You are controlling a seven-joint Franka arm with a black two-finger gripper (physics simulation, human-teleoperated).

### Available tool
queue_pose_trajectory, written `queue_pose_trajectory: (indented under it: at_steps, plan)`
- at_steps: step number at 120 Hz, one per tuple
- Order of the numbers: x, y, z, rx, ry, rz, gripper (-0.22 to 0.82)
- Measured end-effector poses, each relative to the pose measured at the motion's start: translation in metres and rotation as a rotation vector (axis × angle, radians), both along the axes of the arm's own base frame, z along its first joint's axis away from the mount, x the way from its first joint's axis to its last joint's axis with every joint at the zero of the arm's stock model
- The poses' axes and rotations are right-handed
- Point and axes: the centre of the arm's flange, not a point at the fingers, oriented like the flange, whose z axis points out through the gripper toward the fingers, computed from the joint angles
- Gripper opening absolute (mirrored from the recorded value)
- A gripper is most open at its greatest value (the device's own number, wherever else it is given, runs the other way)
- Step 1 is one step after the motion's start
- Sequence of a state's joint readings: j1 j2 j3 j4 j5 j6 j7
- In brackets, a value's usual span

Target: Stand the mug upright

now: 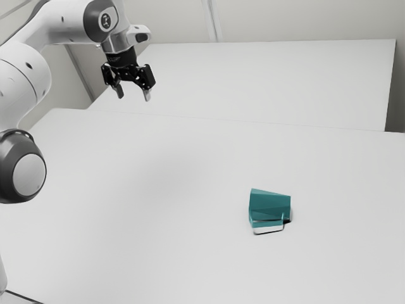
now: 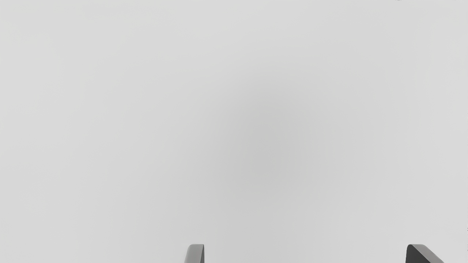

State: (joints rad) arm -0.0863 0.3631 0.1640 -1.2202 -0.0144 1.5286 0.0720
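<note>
Exterior view. Item: one mug (image 1: 270, 206), teal, lying on its side on the pale table (image 1: 158, 259), towards the exterior view's right and well apart from the gripper (image 1: 133, 95). Its broader end faces the exterior view's left; the inside is hidden, so which end is the mouth is hard to tell. Along its near side runs a lower piece, teal above and white below (possibly the handle, though its form is hard to read).
Item: one arm (image 1: 66, 24), white with dark joints, cut off by the exterior view's left and top edges. Its black gripper hangs above the table, fingers (image 1: 147, 95) parted and pointing down, nothing between them. A faint shadow (image 1: 164, 177) lies on the table. Behind stands a white panel (image 1: 266, 82), its lower part hidden by the table. A dark strip (image 1: 22, 297) at the near corner is cut off.

Wrist view. Item: two fingertips (image 2: 194, 255), grey, cut off by the edge, wide apart and holding nothing. Between and beyond them lies a pale surface with a blurred darker patch (image 2: 265, 146). Item: dark specks (image 2: 399, 0) at the border, too small to identify.
</note>
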Motion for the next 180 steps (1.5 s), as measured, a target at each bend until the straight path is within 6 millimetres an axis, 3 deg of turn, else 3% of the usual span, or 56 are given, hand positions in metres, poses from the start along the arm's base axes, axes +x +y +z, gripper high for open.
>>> queue_pose_trajectory:
  at_steps: [16,25,32,39,56,72,92,116,145,180]
  plan:
    - [-0.002,-0.001,-0.001,-0.008,-0.003,-0.004,0.60]
    - [-0.006,-0.009,-0.024,-0.022,0.028,-0.017,0.60]
    - [-0.016,-0.035,-0.057,-0.077,0.075,-0.043,0.60]
    - [-0.039,-0.064,-0.084,-0.147,0.104,-0.063,0.60]
    - [-0.075,-0.137,-0.114,-0.342,0.094,-0.083,0.60]
    - [-0.098,-0.179,-0.165,-0.569,0.132,-0.003,0.60]
    - [-0.109,-0.182,-0.218,-0.765,0.143,0.118,0.60]
    - [-0.107,-0.180,-0.256,-0.889,0.128,0.155,0.60]
    - [-0.106,-0.195,-0.285,-0.961,0.099,0.104,0.60]
    - [-0.096,-0.224,-0.289,-0.991,0.039,-0.018,0.60]
